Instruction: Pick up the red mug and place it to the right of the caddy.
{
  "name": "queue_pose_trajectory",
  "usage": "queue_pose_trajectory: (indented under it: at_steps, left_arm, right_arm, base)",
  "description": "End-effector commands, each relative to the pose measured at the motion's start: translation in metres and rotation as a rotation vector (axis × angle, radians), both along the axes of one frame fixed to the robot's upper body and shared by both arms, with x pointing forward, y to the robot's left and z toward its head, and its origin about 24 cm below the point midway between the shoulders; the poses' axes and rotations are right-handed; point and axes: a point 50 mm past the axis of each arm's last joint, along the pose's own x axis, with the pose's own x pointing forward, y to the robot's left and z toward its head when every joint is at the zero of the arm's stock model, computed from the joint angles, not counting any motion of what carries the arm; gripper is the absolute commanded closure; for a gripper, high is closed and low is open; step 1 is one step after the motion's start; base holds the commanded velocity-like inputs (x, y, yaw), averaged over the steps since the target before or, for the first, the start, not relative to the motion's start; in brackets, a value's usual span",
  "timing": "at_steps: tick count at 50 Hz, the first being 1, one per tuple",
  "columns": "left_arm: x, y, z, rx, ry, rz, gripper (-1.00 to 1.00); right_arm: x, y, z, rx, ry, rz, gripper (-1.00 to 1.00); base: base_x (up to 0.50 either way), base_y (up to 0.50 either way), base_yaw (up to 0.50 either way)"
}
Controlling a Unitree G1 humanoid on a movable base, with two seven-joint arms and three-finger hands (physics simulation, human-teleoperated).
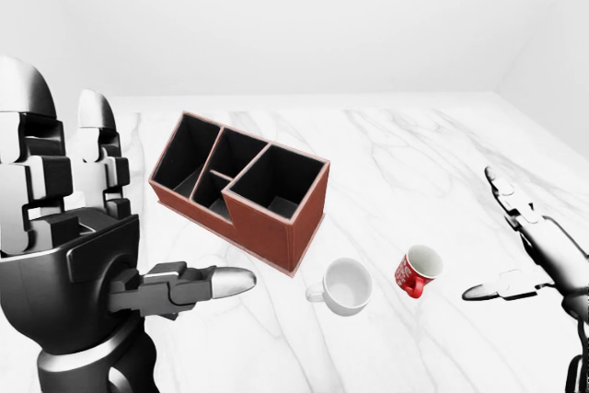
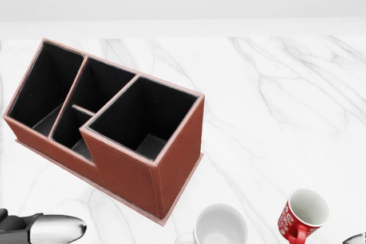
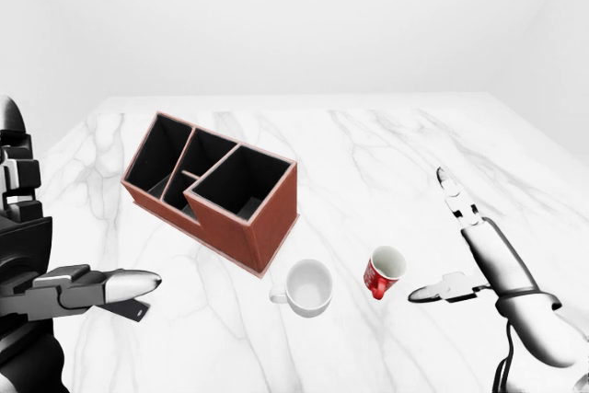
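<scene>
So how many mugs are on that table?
2. A white mug stands just below the caddy's right end in the left-eye view; a red mug stands upright to its right. None seem hidden.

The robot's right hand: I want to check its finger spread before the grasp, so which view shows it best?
The right-eye view: the open right hand shows whole, fingers spread, apart from the small red ceramic mug. The left-eye view shows it nearly whole, near the right edge. The head view catches only one fingertip at its bottom right corner.
</scene>
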Motion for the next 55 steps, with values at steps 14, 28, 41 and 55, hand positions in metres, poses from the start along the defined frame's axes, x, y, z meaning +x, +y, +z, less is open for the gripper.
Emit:
queue_pose_trajectory:
  at_steps: [14,28,41,55]
  left_arm:
    - [0.005,0.000,0.003,-0.015,-0.023,-0.004,-1.00]
    - [0.006,-0.001,0.003,-0.016,-0.021,-0.004,-1.00]
    - [0.006,-0.001,0.003,-0.016,-0.021,-0.004,-1.00]
    - [0.006,0.003,0.005,-0.019,-0.036,0.006,-1.00]
  right_arm:
    - [0.020,-0.004,-0.039,0.085,0.157,0.013,-1.00]
    - [0.027,-0.008,-0.044,0.086,0.191,0.014,-1.00]
    - [0.027,-0.007,-0.044,0.087,0.191,0.017,-1.00]
    - [0.052,-0.012,-0.091,0.220,0.390,0.049,-1.00]
  base:
    - [0.00,0.00,0.00]
    - [0.00,0.00,0.00]
    - [0.00,0.00,0.00]
    - [0.00,0.00,0.00]
